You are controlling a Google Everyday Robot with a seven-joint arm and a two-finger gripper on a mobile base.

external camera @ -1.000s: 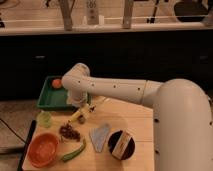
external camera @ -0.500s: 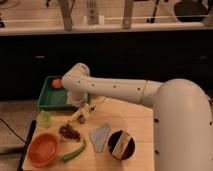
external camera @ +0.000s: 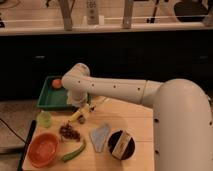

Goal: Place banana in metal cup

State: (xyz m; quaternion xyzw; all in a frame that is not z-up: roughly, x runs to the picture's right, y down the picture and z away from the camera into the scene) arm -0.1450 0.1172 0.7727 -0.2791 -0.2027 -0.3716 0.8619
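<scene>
Gripper [external camera: 86, 108] spread wide, well above the table [external camera: 137, 122], near the small yellow banana [external camera: 76, 116]

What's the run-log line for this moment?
gripper: well above table, near banana | jaws: open | banana: lying on table | task: banana not yet placed

gripper [external camera: 86, 107]: above the banana [external camera: 76, 117], mostly hidden beneath the arm [external camera: 115, 90]
arm: cut off at right edge
dark round container [external camera: 121, 145]: contents unclear
</scene>
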